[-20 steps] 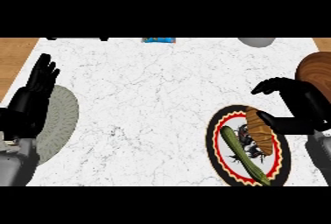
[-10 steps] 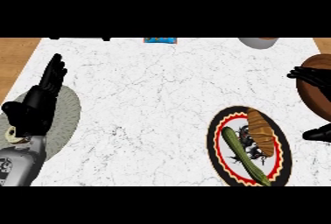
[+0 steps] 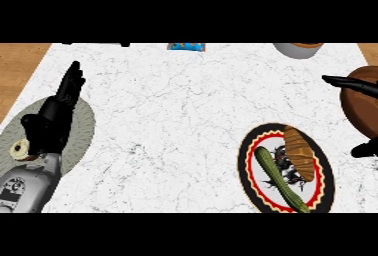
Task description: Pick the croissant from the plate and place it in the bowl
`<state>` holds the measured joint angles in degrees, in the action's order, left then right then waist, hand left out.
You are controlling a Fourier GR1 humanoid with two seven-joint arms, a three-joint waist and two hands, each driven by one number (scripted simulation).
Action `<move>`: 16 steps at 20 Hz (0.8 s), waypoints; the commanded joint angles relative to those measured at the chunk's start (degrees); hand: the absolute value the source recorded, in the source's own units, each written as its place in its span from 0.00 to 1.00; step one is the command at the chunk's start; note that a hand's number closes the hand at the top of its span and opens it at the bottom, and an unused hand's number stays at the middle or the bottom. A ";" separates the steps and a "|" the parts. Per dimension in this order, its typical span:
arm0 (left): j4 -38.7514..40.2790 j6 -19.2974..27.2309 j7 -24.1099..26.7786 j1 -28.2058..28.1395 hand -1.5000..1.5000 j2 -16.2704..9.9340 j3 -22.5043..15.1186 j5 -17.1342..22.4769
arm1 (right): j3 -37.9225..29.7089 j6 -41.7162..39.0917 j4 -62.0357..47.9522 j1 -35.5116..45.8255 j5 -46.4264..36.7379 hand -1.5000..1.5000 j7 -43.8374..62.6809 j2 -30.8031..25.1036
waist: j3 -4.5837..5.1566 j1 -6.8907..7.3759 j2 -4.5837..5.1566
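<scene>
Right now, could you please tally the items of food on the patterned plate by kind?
Croissant: 1
Cucumber: 1
Total: 2, both lying on the plate.

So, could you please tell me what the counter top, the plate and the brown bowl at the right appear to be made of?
Counter top: probably marble or a marble-look stone, white with thin grey veins. Plate: seemingly glazed ceramic, with a black rim and a red and yellow patterned band. Bowl: possibly wood, plain matte reddish brown, though the look leaves it open.
</scene>
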<state>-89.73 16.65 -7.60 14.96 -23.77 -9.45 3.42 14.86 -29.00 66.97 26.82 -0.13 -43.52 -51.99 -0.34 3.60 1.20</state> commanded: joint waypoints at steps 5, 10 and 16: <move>1.10 -0.37 -1.48 1.42 0.50 -0.13 0.98 -0.49 | 11.42 -2.77 -4.46 4.51 -13.59 0.00 -16.19 -1.67 | 0.21 -0.85 -0.46; -0.71 1.34 0.26 -2.42 0.50 1.16 -0.07 -2.62 | 17.77 1.63 -6.69 6.06 -19.62 0.00 -18.29 -0.23 | 0.25 -1.12 -0.76; 1.90 1.73 -1.27 1.09 0.50 2.56 0.69 -4.12 | 23.37 7.50 -11.99 8.52 -28.12 0.00 -16.38 4.01 | 0.29 -2.53 -0.83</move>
<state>-88.97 17.23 -7.44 13.82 -22.32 -8.81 0.94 35.21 -18.86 58.83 34.11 -23.15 -52.99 -49.61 -0.06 1.89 0.46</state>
